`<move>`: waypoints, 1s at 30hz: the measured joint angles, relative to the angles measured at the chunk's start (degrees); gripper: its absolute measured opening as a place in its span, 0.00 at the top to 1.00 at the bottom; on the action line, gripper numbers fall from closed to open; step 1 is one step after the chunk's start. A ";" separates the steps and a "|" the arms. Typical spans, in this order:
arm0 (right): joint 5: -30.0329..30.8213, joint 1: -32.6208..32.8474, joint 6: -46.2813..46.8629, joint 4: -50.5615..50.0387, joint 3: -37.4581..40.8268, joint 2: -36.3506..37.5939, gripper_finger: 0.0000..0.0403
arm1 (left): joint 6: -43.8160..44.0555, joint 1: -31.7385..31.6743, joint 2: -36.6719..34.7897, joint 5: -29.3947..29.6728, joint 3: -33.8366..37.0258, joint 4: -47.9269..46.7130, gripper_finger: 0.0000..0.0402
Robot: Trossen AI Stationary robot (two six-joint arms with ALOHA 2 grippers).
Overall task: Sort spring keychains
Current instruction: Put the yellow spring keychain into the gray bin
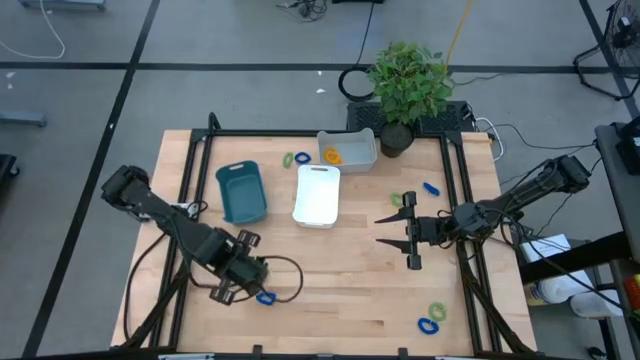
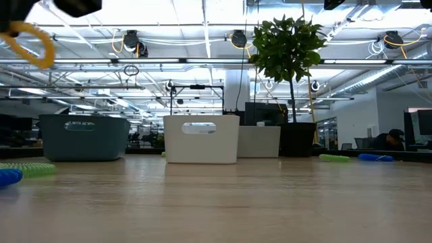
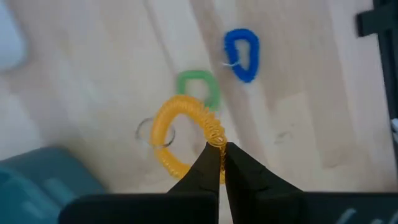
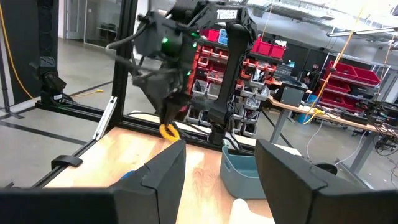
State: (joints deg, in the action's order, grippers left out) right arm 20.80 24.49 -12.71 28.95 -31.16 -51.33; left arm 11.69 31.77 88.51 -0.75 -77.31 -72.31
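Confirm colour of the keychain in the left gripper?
Orange-yellow keychain, pinched in the left gripper; clearest in the left wrist view.

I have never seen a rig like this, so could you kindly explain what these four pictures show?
Two robot arms work at a wooden table. One camera looks down from above, one sits at table height, and one rides on each wrist. The left gripper has its jaws shut on an orange-yellow spring keychain, lifted above a green keychain and a blue keychain. The right gripper waits with jaws open. A teal tray, a white tray, a grey tray and a potted plant stand farther back.
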 joint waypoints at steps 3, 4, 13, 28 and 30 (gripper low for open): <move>0.02 0.00 0.00 0.00 0.00 0.00 0.55 | -1.10 -1.67 -1.12 2.35 -2.25 -2.62 0.99; 0.02 0.00 -0.02 0.00 0.00 0.00 0.55 | -1.26 -2.29 -1.44 3.21 -2.81 -3.72 0.99; 0.07 0.00 0.00 -0.02 0.00 0.00 0.55 | -5.90 -10.75 -5.81 8.02 -4.38 -5.87 0.99; -0.02 0.00 1.52 -0.02 -0.02 0.00 0.55 | -19.27 -31.60 -7.94 10.26 -4.31 2.40 0.99; -0.02 0.00 1.03 -0.02 -0.02 -0.02 0.55 | -20.66 -33.91 -8.19 10.15 -3.72 5.01 0.99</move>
State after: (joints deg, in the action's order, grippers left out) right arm 20.78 24.49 -11.67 28.93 -31.18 -51.35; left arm -8.97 -2.14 80.33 9.39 -81.03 -67.30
